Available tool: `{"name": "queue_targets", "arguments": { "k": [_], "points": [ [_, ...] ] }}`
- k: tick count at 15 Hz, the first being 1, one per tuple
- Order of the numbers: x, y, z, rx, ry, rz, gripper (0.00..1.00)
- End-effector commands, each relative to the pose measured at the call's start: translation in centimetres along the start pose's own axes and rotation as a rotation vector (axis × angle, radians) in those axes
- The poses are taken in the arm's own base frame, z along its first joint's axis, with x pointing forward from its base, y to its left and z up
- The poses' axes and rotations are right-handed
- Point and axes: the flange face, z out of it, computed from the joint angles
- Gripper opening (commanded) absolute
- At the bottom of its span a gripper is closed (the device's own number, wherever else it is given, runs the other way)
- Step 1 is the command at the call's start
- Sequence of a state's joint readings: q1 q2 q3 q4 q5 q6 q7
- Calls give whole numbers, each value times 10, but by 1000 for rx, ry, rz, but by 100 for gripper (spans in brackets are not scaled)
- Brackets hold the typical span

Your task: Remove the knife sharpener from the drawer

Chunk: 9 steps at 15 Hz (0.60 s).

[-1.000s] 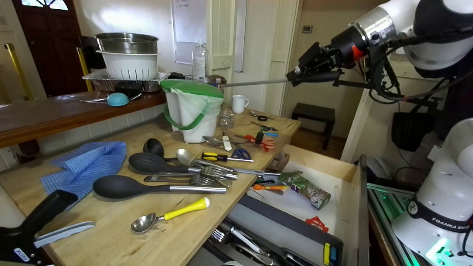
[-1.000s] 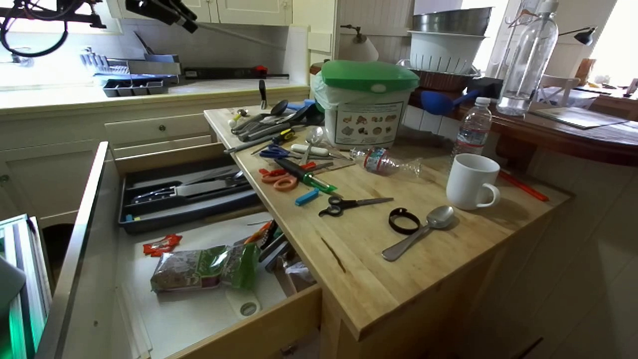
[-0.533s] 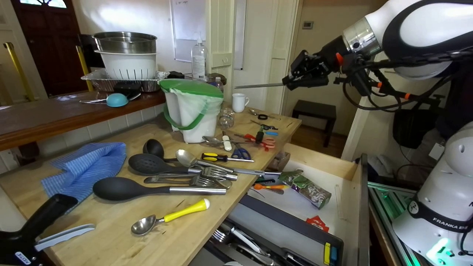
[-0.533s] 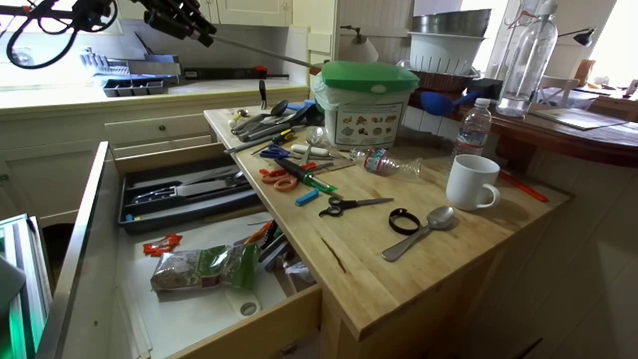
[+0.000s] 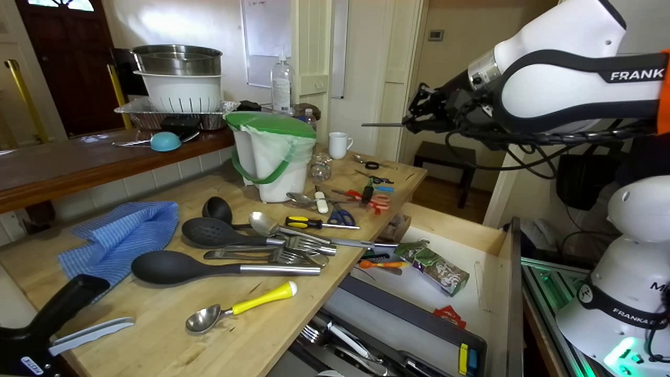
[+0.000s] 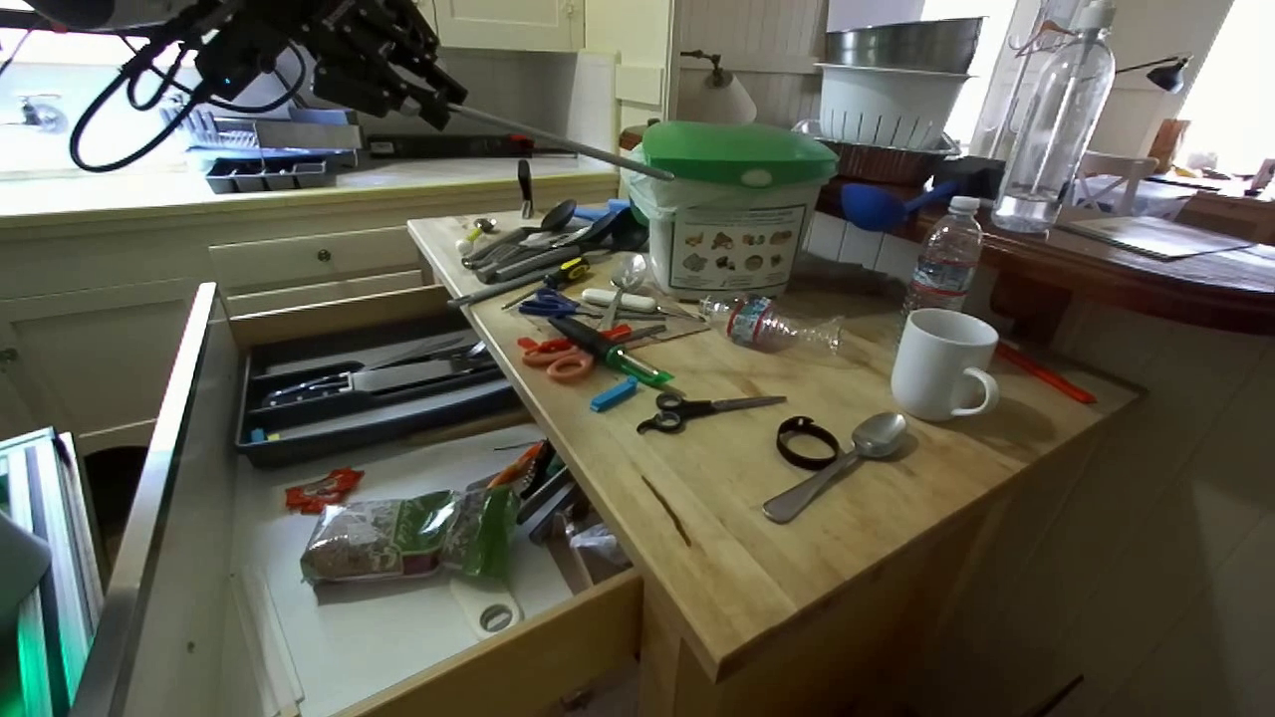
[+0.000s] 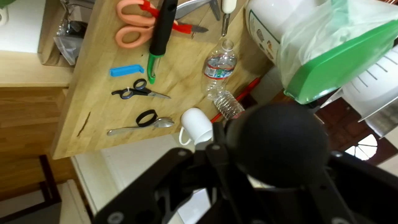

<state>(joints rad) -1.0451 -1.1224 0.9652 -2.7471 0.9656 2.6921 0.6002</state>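
Moved since earlier: gripper (image 6: 438, 106) and knife sharpener (image 6: 564, 141), both lower and further right in an exterior view; rod tip (image 6: 665, 175) now overlaps the outline of the green-lidded bin (image 6: 739, 214).
Drawer (image 6: 199, 498): pulled out; grey cutlery tray (image 6: 267, 454) and green plastic packet (image 6: 413, 533) inside; sharpener not in it.
Gripper: clamped on the sharpener, seemingly by a black handle (image 7: 278, 144), blurred in wrist view.
Knife sharpener: long grey rod, up in the air, touching nothing visible.
Removal: looks done; set-down and release left, if wanted.
Worktop (image 6: 767, 573) edge: overhangs drawer; crossing seems fine at this height.
Green-lidded bin: tall, likeliest snag; rod tip (image 5: 365, 124) shows apart from it in an exterior view.
Near corner: bare wood, decent room for laying the rod.
Far right: crushed water bottle (image 6: 767, 324) lying, white mug (image 6: 944, 360) upright; swing above both.
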Motion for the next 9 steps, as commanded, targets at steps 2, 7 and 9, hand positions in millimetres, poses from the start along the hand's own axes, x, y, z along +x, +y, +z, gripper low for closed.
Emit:
{"name": "queue_targets", "arguments": {
  "k": [2,7,9],
  "points": [
    [-6,2,4,-19,6,25,35],
    [25,12,3,-25,23,94,10],
    [41,18,5,-4,5,120,10]
  ]
}}
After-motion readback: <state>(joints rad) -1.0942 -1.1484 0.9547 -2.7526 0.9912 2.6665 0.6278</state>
